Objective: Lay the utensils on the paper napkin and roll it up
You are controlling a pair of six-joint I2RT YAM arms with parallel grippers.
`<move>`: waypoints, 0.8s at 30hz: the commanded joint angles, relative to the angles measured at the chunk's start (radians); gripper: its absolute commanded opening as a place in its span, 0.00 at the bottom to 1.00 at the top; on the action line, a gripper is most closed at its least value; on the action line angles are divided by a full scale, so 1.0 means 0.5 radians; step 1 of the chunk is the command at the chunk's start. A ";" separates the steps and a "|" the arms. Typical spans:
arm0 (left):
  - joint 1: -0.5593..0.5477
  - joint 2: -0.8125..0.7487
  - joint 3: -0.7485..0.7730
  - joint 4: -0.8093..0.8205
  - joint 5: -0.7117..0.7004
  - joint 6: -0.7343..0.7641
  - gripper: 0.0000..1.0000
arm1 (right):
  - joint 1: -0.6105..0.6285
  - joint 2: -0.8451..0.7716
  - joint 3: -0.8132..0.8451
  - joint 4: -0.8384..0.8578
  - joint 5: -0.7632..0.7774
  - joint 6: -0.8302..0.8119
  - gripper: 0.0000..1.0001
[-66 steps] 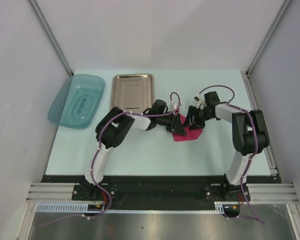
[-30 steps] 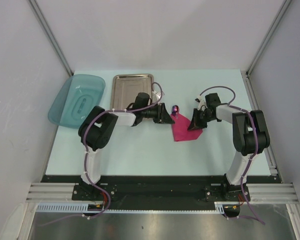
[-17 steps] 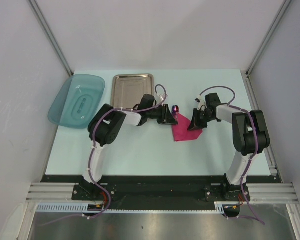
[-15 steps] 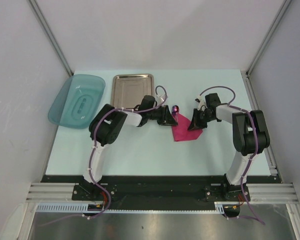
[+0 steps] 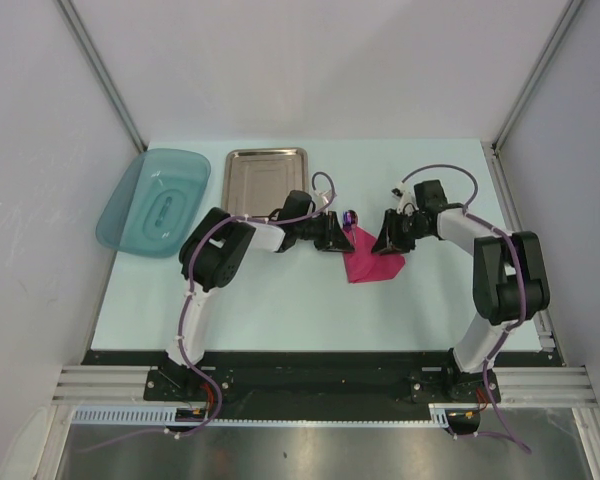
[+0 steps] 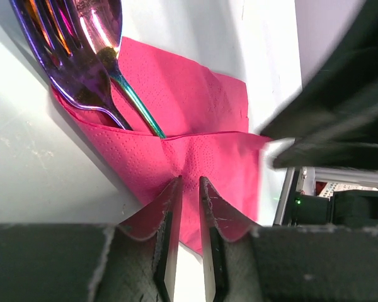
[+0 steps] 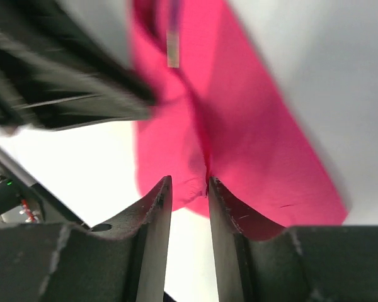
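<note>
Thin magenta-pink paper napkin [image 5: 372, 264] folded on the pale table [image 5: 280, 300], between both grippers. Tucked into its fold: purple metal fork [image 6: 63, 60] and red-bowled spoon with teal-green handle [image 6: 104, 28], lower ends hidden, heads cut off by the frame. Left gripper [image 6: 189, 184] and right gripper [image 7: 186, 182] nearly closed at the paper; whether pinching it, cannot tell. Right wrist view blurred.

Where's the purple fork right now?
In the left wrist view, the purple fork sits top left beside the spoon, its handle tucked into the folded pink napkin. From above, it lies between the left gripper and right gripper.
</note>
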 commanded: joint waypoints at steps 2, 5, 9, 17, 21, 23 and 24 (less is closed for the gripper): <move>-0.010 0.044 0.050 -0.132 -0.113 0.134 0.23 | 0.104 -0.234 0.017 0.077 -0.168 0.065 0.34; -0.013 0.041 0.047 -0.138 -0.116 0.147 0.23 | 0.177 -0.262 -0.016 0.114 -0.190 0.096 0.31; -0.019 0.041 0.050 -0.157 -0.129 0.153 0.22 | 0.291 -0.213 -0.047 0.151 -0.168 0.117 0.31; -0.022 0.053 0.068 -0.160 -0.120 0.156 0.23 | 0.303 -0.002 -0.130 0.231 -0.177 0.136 0.25; -0.019 0.057 0.080 -0.178 -0.123 0.168 0.22 | 0.233 0.100 -0.191 0.234 -0.254 0.126 0.23; -0.019 0.060 0.080 -0.178 -0.117 0.165 0.22 | 0.199 0.127 -0.210 0.222 -0.257 0.111 0.22; -0.019 0.063 0.080 -0.178 -0.116 0.165 0.22 | 0.190 0.130 -0.231 0.221 -0.263 0.105 0.22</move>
